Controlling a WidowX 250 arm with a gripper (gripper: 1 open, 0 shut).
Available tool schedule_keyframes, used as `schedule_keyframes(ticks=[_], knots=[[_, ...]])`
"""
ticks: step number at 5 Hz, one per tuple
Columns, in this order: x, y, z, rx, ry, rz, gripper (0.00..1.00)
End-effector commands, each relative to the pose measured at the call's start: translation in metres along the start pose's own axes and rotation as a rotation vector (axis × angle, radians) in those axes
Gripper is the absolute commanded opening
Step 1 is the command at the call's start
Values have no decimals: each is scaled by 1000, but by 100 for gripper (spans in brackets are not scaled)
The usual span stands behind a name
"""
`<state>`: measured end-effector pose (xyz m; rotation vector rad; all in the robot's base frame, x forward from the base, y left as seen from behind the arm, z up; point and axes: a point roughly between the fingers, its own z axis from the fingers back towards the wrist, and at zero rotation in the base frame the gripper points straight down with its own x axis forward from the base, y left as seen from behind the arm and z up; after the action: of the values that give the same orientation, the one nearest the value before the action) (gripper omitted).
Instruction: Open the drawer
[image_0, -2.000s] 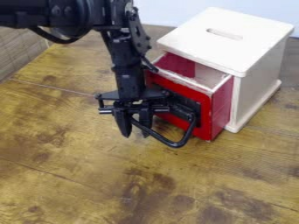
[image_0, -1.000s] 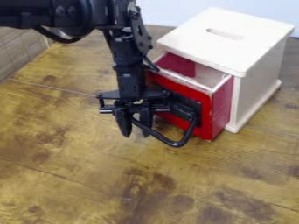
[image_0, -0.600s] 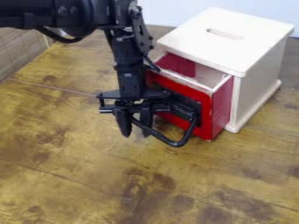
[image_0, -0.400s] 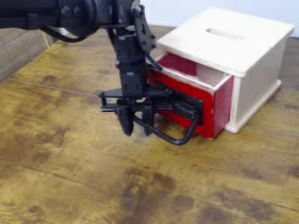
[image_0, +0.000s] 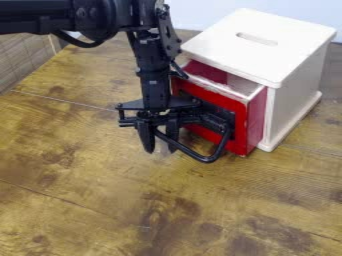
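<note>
Drawer (image_0: 214, 108) sits part-way out of the pale wooden cabinet (image_0: 274, 60), red front facing the near-left, and its black loop handle (image_0: 201, 140) juts toward the gripper (image_0: 156, 146). Jaws are held apart, pointing straight down at the handle's left end; whether they actually clamp the bar, I can't tell. Risk from here: a slanted pull could jam the drawer against the cabinet, drag the whole cabinet across the table (image_0: 80, 200), or let the fingers slide off the loop.
</note>
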<state>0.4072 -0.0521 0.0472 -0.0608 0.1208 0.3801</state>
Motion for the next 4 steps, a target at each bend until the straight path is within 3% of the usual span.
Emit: schedule_keyframes(ticks=[1,4], knots=[[-1,-23,21,-26,-67,44,0],[-1,-31,18,-1,-63,104,0]])
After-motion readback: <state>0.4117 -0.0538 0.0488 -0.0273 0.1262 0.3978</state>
